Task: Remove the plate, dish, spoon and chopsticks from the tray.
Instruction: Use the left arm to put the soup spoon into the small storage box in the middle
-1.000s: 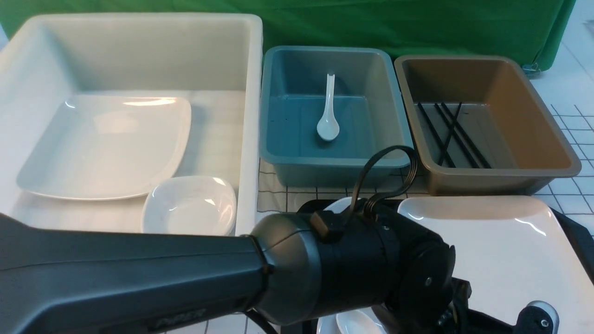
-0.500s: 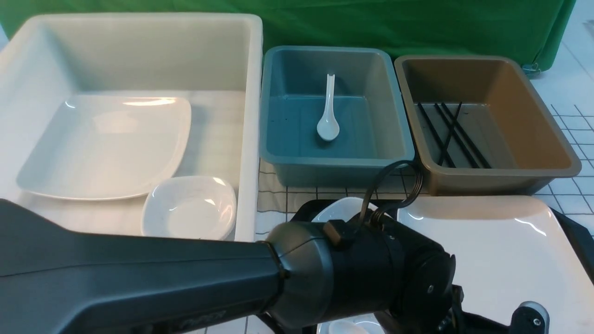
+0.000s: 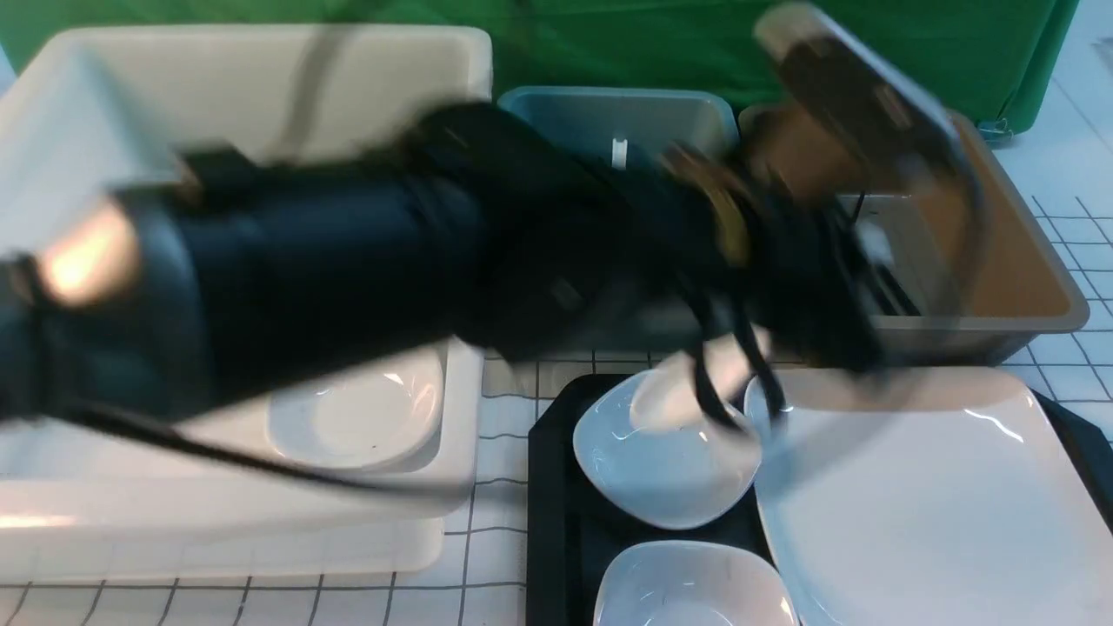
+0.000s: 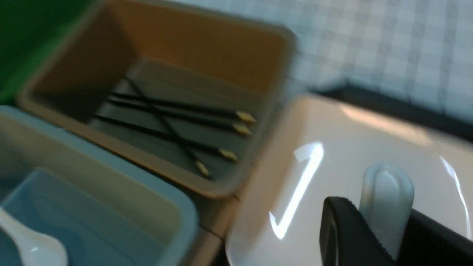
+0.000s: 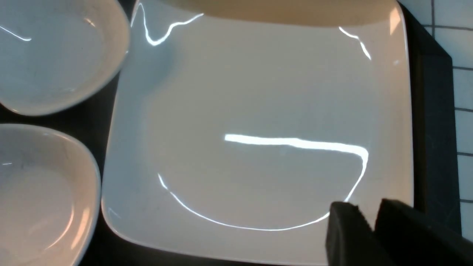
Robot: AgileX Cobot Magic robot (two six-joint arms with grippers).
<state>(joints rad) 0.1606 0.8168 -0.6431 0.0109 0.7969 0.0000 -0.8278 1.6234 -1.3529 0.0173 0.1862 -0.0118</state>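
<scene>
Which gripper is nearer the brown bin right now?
Left. The left gripper, holding the spoon, is above the plate close beside the brown bin; the right gripper hovers over the plate's near edge, farther off.

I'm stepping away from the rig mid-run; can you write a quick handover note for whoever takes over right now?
Left gripper: shut on the spoon, in the air over the tray.
Right gripper: fingers slightly apart, empty, over the plate.
Done: chopsticks in the brown bin; another spoon in the teal bin; one dish in the white bin.
Left: drop the spoon in a bin; move the plate, far dish and near dish off the tray.
</scene>
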